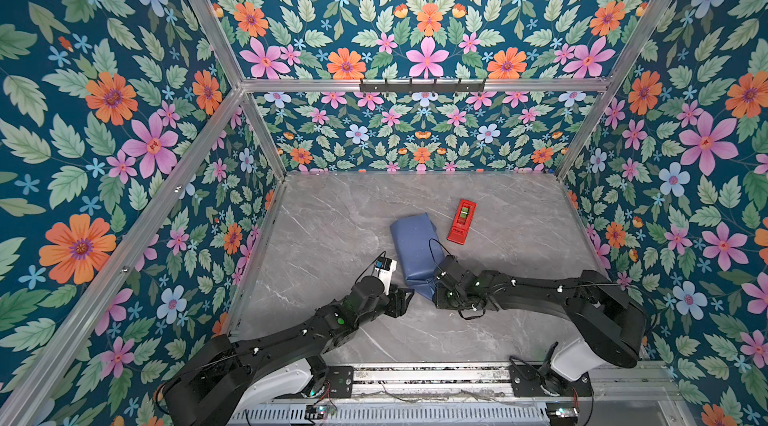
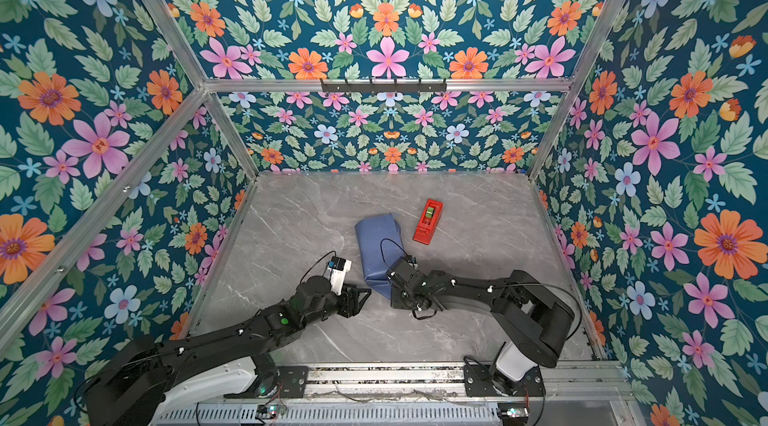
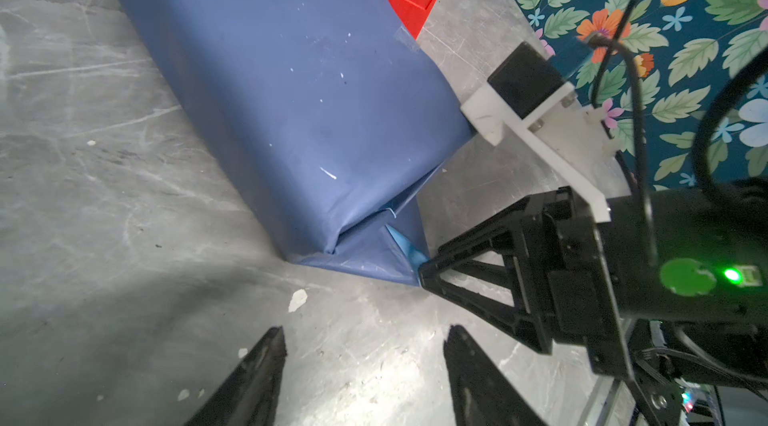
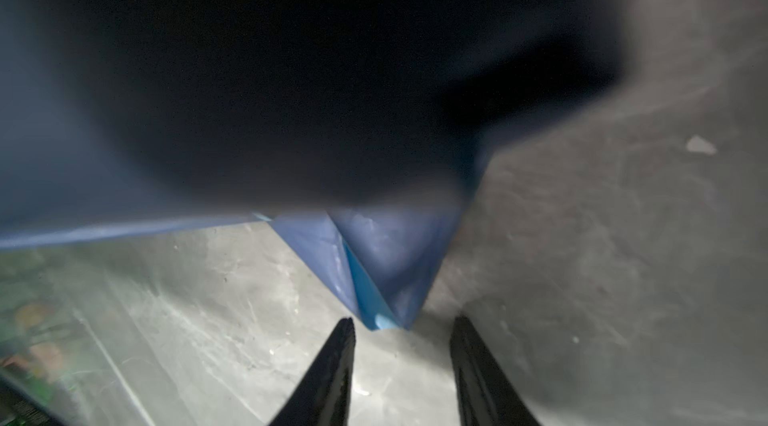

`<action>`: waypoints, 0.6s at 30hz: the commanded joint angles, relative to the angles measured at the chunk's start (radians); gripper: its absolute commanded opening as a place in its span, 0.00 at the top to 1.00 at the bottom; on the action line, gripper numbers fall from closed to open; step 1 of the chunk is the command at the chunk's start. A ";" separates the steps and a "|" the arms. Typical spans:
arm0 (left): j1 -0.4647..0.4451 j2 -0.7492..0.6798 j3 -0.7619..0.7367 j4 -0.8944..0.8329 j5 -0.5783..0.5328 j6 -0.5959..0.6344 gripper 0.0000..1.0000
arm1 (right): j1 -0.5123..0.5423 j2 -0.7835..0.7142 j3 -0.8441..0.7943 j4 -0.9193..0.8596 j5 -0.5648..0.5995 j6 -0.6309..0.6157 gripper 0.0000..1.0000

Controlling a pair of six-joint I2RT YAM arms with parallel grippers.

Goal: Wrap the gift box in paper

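A red tape dispenser lay on the grey marble tabletop, right of centre, towards the far floral wall.

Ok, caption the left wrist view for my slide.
Slate-blue paper parcel on grey marble table; right gripper at its folded corner flap, left gripper open, red tape dispenser beyond.

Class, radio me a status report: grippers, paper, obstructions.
Left gripper open, empty. Right gripper open, tips at end flap of paper. Gift box hidden inside. Red tape dispenser alongside, not in the way.
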 commanded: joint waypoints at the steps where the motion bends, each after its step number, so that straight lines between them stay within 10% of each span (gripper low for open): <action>1: 0.000 -0.001 -0.002 0.026 -0.012 0.004 0.35 | 0.013 0.015 0.010 -0.064 0.073 -0.017 0.60; 18: 0.000 0.016 -0.001 0.025 -0.007 0.014 0.36 | 0.041 0.044 -0.012 0.003 0.163 0.000 0.74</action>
